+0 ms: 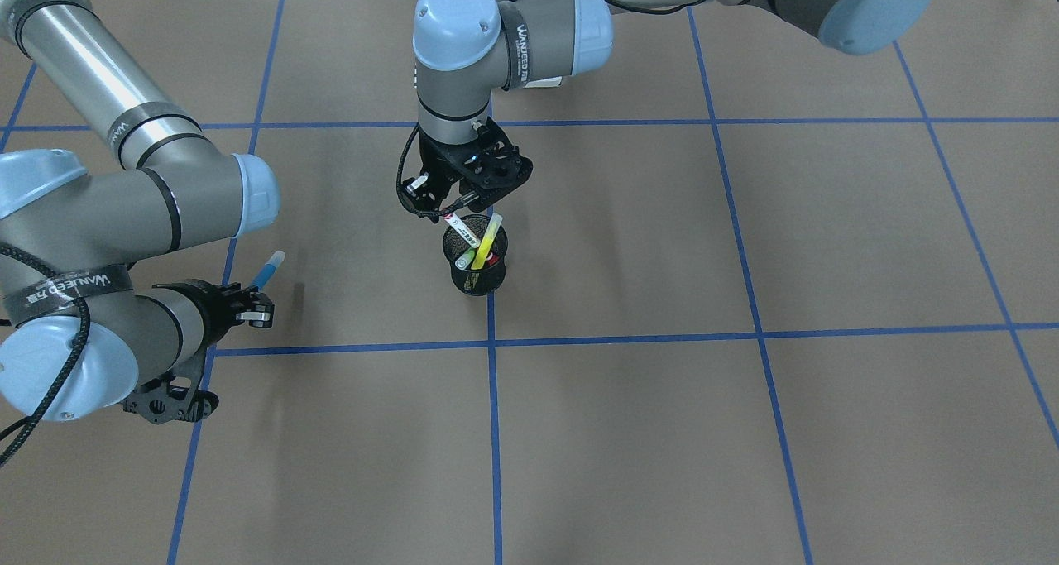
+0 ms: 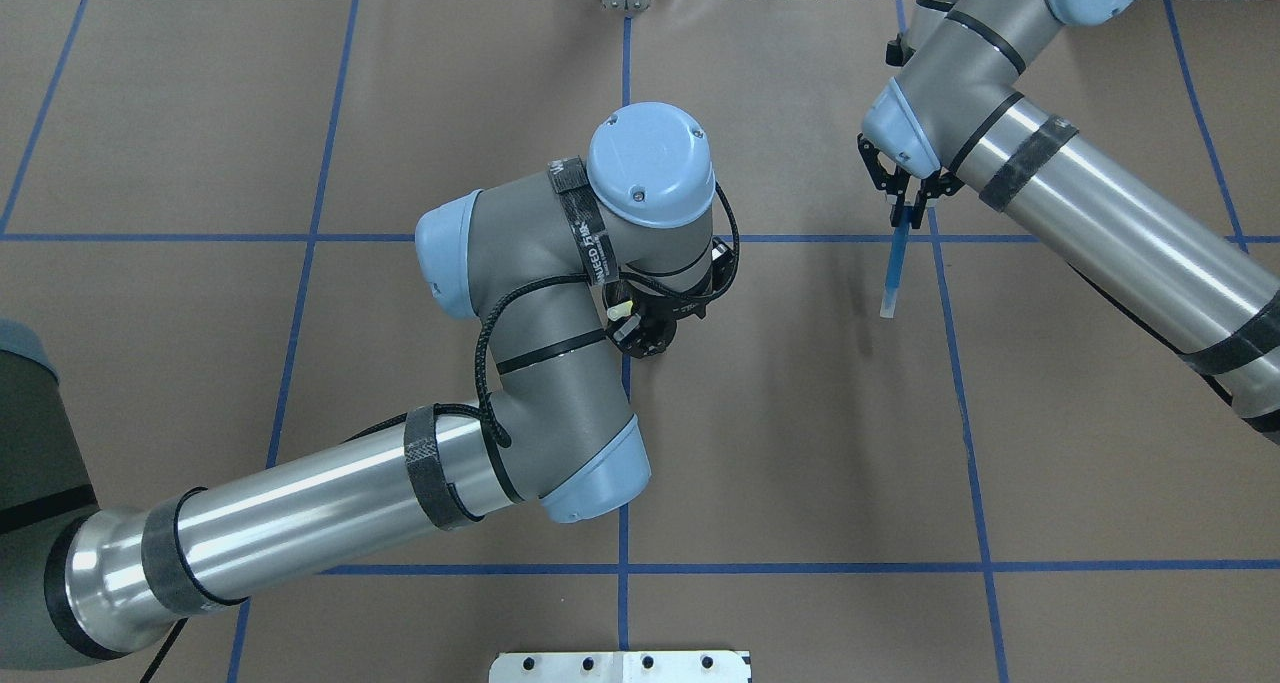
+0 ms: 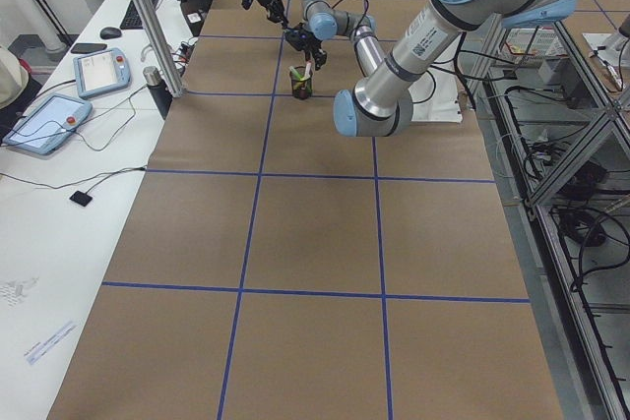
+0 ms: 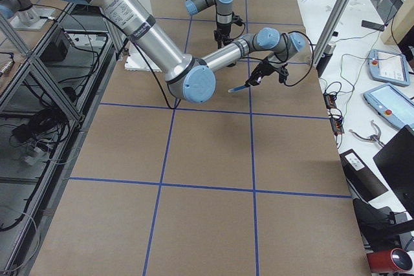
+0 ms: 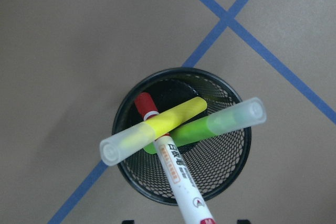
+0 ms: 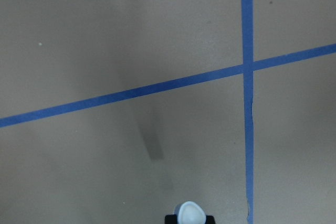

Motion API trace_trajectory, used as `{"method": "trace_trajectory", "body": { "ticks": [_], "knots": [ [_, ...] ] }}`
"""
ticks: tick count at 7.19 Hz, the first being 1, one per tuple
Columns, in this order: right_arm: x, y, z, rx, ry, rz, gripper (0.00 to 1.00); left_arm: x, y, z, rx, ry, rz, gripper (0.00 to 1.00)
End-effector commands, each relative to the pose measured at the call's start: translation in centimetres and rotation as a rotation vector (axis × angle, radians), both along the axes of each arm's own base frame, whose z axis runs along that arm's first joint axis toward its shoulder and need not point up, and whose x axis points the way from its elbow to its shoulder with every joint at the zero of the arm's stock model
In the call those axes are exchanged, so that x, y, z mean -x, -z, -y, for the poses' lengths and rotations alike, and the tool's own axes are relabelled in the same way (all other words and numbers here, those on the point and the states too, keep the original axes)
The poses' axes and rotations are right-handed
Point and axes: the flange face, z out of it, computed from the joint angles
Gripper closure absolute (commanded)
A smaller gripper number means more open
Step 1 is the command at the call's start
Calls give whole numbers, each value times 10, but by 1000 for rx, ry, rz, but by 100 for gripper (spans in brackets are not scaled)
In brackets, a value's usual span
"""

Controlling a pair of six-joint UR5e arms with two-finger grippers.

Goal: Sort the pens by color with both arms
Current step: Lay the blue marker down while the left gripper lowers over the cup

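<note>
A black wire-mesh cup (image 1: 477, 277) stands on a blue tape line at the table's middle. In it lean three pens: a yellow pen (image 5: 157, 127), a light green pen (image 5: 220, 124), and a white-barrelled pen (image 5: 178, 174) with its red cap down in the cup. My left gripper (image 1: 451, 209) hangs right above the cup, open, its fingertips (image 5: 126, 221) wide apart on either side of the white pen's upper end. My right gripper (image 2: 905, 203) is off to the side, shut on the blue pen (image 2: 892, 263), which it holds slanted above the table (image 1: 266, 275).
Brown paper with a grid of blue tape lines (image 2: 625, 568) covers the table. The white metal base (image 2: 620, 665) sits at the near edge in the overhead view. A side desk with tablets (image 3: 98, 71) runs along the far side.
</note>
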Motion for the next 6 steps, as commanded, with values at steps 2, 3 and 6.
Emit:
{"method": "trace_trajectory", "body": {
  "ticks": [2,3,6],
  "knots": [
    [24,-16,-9,6,72,5,73,1,-9,2,-4,17,20,45],
    [30,-15,-13,7,81,10,71,1,-8,2,-5,18,19,45],
    [17,5,-16,-47,69,7,37,1,-7,2,5,28,17,58]
  ]
}}
